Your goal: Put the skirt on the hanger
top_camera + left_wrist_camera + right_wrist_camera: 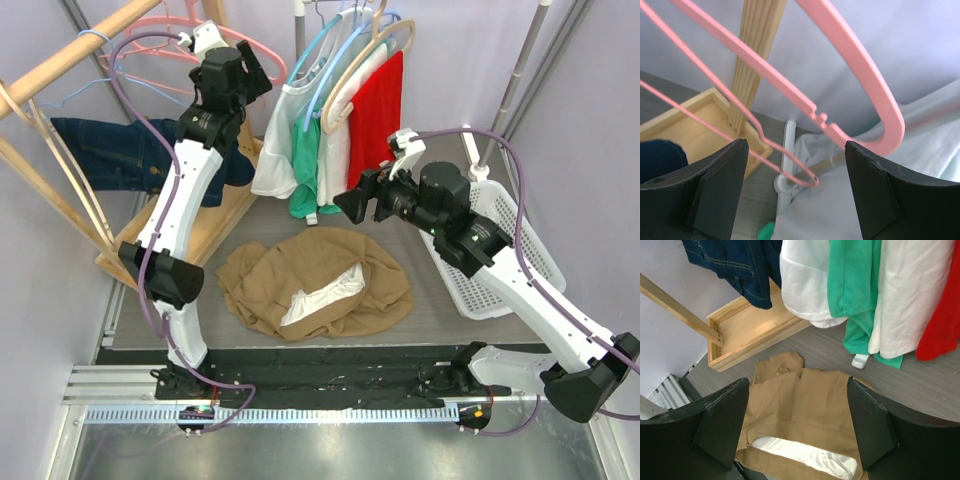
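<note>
Left gripper, spread and empty, I would centre on the pink hanger bar before closing squarely; the skirt lies crumpled at centre of the top view.

The grey table carries a crumpled tan skirt directly below the right gripper. A white basket and a wooden rack base also rest there.

The pink hanger runs off the left wrist view's top, the skirt off the right's bottom edge.
</note>
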{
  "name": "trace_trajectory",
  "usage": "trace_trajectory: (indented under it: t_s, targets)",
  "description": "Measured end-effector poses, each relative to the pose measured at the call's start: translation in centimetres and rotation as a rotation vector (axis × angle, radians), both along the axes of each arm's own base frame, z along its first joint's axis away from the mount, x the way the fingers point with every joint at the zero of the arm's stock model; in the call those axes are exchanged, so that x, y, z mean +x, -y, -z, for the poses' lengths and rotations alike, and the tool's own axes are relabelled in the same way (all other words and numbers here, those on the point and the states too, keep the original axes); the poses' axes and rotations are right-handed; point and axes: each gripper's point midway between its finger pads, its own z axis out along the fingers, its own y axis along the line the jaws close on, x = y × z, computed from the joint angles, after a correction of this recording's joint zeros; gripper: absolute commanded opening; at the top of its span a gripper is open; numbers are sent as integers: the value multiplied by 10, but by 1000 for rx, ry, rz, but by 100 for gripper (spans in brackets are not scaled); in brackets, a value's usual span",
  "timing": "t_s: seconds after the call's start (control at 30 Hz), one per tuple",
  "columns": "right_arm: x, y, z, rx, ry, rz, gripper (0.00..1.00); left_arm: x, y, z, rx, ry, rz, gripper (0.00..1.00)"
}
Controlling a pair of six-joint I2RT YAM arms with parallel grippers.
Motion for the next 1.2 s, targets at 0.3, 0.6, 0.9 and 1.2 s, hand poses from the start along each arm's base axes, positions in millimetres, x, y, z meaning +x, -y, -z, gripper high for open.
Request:
trace_trajectory:
  t_s: [0.3, 0.6, 0.9, 1.2]
  targets:
    - [-1, 4, 26, -20, -57, 21, 84, 30, -29, -8, 4, 69, -62, 66]
    - [2, 8, 28, -30, -58, 52, 83, 44, -40, -14, 10, 118, -84, 8]
    - [5, 10, 29, -32, -57, 71, 83, 42, -40, -5, 10, 111, -87, 0]
    - [5, 12, 30, -38, -62, 79, 82, 10, -40, -14, -38, 113, -51, 0]
